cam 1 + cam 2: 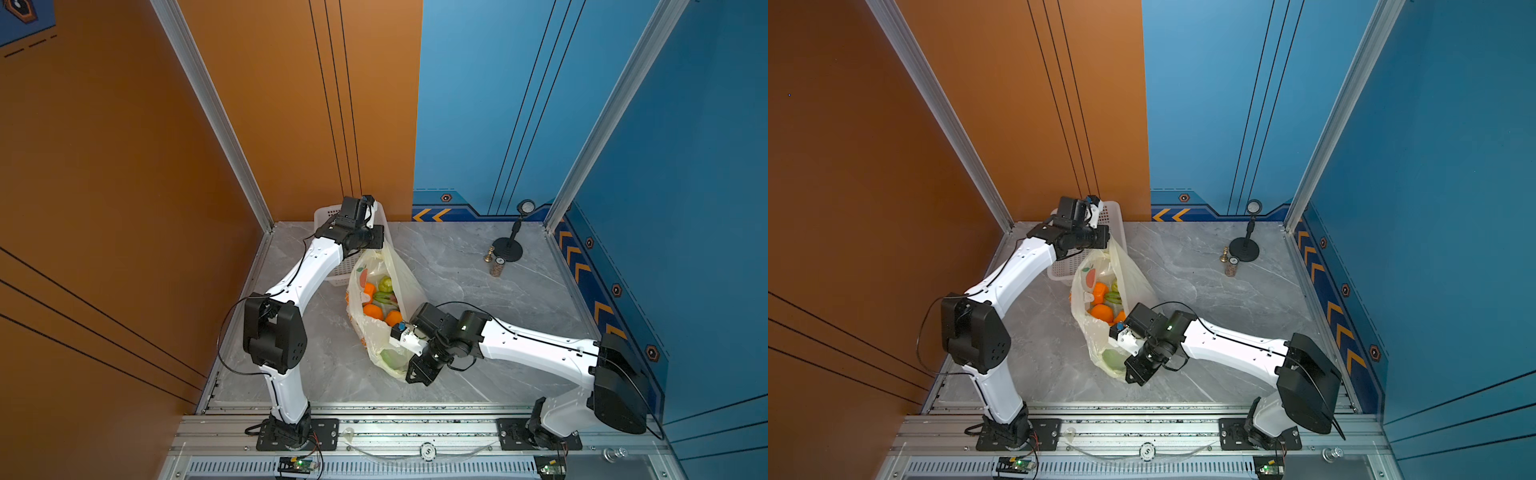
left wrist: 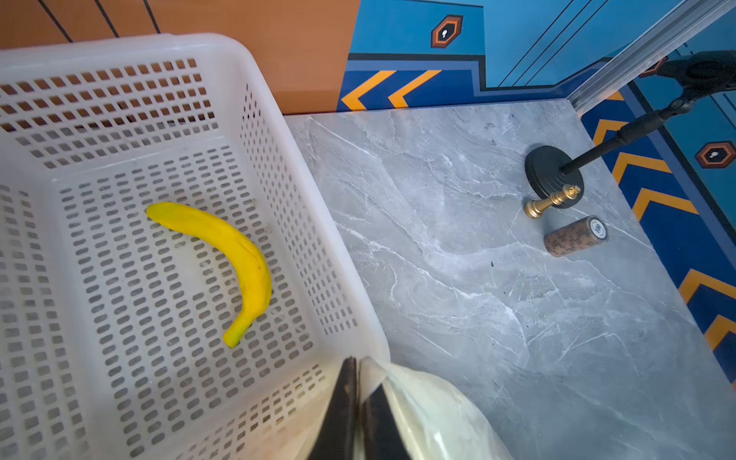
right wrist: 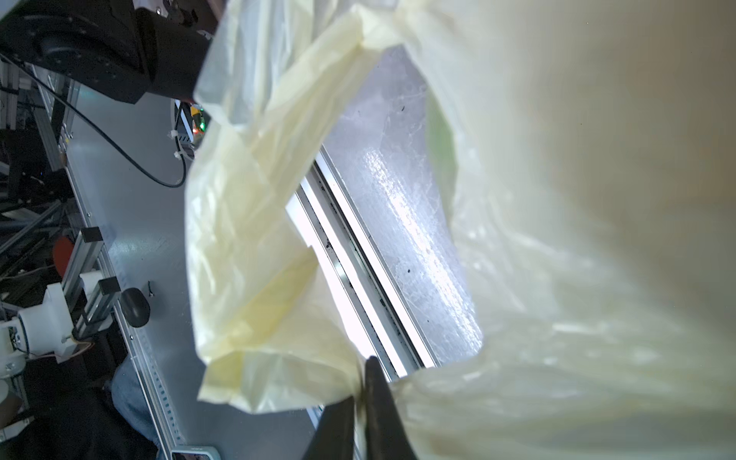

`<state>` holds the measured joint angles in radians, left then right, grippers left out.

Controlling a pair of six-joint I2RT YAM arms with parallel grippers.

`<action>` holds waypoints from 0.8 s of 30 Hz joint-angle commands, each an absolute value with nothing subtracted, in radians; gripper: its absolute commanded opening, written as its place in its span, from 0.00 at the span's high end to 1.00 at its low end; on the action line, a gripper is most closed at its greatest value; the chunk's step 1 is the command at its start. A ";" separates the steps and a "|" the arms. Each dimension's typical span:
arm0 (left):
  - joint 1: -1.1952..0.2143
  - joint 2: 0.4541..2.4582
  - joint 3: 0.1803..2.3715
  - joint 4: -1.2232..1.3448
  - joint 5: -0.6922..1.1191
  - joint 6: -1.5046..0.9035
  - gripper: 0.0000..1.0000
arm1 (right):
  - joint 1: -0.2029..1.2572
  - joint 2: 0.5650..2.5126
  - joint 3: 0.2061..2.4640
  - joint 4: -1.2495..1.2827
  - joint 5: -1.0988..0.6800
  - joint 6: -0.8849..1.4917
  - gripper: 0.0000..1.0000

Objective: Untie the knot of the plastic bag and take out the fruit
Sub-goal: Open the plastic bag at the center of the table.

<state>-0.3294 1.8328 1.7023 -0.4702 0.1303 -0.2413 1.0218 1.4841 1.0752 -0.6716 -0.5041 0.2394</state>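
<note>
so the plastic bag (image 1: 411, 286) is lying on the tabletop (image 1: 478, 291) pulled out long, and its long axis runs straight from one arm to the other: left jaws are pinched nearly shut on a fold of the film at the far end, right by the white basket (image 1: 322, 216), and right jaws are nipped tight on the rim at the near end. can't spot the knot anywhere, the mouth gapes upward, so I'd say it's undone. the fruit (image 1: 372, 311) sits inside between the two grips, oranges closest to the right jaws. both are busy holding though, so imo one has to let go first, and the right arm (image 1: 519, 340) is the nearer one
</note>
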 commanded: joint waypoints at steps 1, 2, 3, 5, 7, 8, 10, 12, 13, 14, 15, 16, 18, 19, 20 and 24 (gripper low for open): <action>-0.342 1.731 1.647 -0.429 0.091 -0.248 0.72 | 1.009 1.409 1.145 -0.728 -0.406 0.272 0.60; -0.346 1.699 1.618 -0.428 0.083 -0.255 0.65 | 1.003 1.391 1.161 -0.729 -0.379 0.278 0.53; -0.352 1.668 1.586 -0.425 0.073 -0.265 0.59 | 0.995 1.371 1.175 -0.727 -0.344 0.287 0.48; -0.357 1.606 1.531 -0.424 0.054 -0.284 0.51 | 0.978 1.341 1.212 -0.729 -0.298 0.293 0.43; -0.364 1.532 1.479 -0.426 0.040 -0.299 0.45 | 0.958 1.324 1.258 -0.731 -0.247 0.307 0.36; -0.365 1.501 1.459 -0.431 0.032 -0.305 0.44 | 0.947 1.321 1.276 -0.727 -0.246 0.309 0.34; -0.374 1.428 1.416 -0.450 -0.002 -0.319 0.41 | 0.927 1.318 1.315 -0.697 -0.239 0.323 0.29; -0.386 1.363 1.379 -0.476 -0.029 -0.348 0.40 | 0.911 1.331 1.342 -0.649 -0.246 0.339 0.28; -0.395 1.329 1.355 -0.487 -0.038 -0.365 0.40 | 0.906 1.343 1.353 -0.623 -0.242 0.349 0.28; -0.407 1.301 1.332 -0.497 -0.042 -0.382 0.40 | 0.900 1.362 1.369 -0.595 -0.229 0.367 0.29; -0.424 1.270 1.305 -0.506 -0.046 -0.405 0.42 | 0.895 1.384 1.386 -0.573 -0.216 0.387 0.30; -0.444 1.245 1.277 -0.509 -0.042 -0.423 0.44 | 0.887 1.409 1.405 -0.556 -0.206 0.408 0.32; -0.482 1.213 1.229 -0.510 -0.019 -0.446 0.45 | 0.866 1.456 1.423 -0.515 -0.204 0.466 0.36; -0.503 1.209 1.210 -0.512 -0.002 -0.457 0.44 | 0.854 1.479 1.425 -0.494 -0.196 0.501 0.38; -0.513 1.214 1.197 -0.516 0.014 -0.461 0.43 | 0.842 1.500 1.429 -0.480 -0.190 0.538 0.41; -0.536 1.268 1.176 -0.586 0.025 -0.465 0.35 | 0.806 1.576 1.430 -0.440 -0.205 0.642 0.45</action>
